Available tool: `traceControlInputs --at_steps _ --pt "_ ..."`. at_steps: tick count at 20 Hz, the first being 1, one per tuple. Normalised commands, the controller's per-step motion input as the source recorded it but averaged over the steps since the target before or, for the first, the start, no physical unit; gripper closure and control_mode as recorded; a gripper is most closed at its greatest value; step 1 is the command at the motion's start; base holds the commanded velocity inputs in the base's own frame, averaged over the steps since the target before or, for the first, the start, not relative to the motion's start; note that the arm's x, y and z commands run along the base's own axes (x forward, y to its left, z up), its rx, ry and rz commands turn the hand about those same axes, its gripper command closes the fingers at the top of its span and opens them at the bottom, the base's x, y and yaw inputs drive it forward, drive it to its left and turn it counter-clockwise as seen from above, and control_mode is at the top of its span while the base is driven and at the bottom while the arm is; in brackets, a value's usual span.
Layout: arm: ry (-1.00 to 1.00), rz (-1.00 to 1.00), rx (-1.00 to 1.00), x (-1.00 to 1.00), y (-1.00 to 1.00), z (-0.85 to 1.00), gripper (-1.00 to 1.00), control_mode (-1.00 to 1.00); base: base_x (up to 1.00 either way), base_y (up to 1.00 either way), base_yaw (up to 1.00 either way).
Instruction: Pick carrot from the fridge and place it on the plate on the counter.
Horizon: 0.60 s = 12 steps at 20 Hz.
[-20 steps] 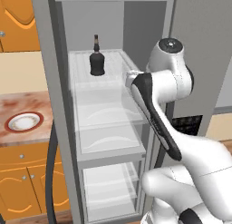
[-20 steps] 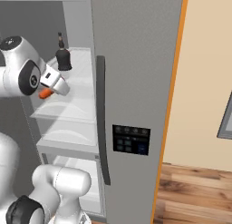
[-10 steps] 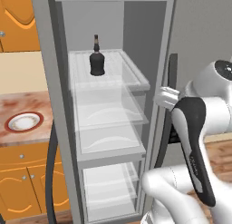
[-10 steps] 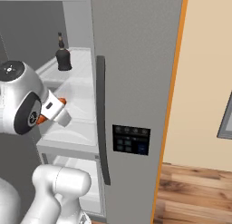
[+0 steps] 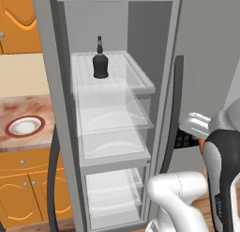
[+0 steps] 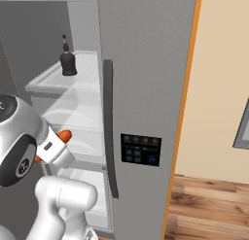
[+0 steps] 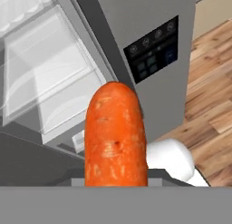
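Now the end effector [image 6: 62, 139] grips the carrot [image 7: 116, 134] outside the fridge [image 5: 117, 109], ready to carry toward the plate [image 5: 24, 126] on the worktop [image 5: 28, 109].

No readable text anywhere; the fridge [image 6: 146, 64] control panel [image 6: 141, 150] shows only indistinct icons.

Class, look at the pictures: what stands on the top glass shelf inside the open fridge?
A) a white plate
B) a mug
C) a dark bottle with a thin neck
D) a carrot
C: a dark bottle stands alone on the fridge's top shelf, while the carrot is at the tool.
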Motion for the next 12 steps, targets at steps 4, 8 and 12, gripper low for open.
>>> traceControlInputs --at_steps 4,8,12 --pt "0.04 0.0 0.0 -0.03 -0.02 -0.1 1.0 -1.0 0.0 0.0 0.0" --pt "0.06 0.0 0.0 0.04 0.0 0.0 1.0 -1.0 0.0 0.0 0.0" --pt "0.02 0.0 0.0 0.04 0.01 0.0 1.0 -1.0 0.0 0.0 0.0"
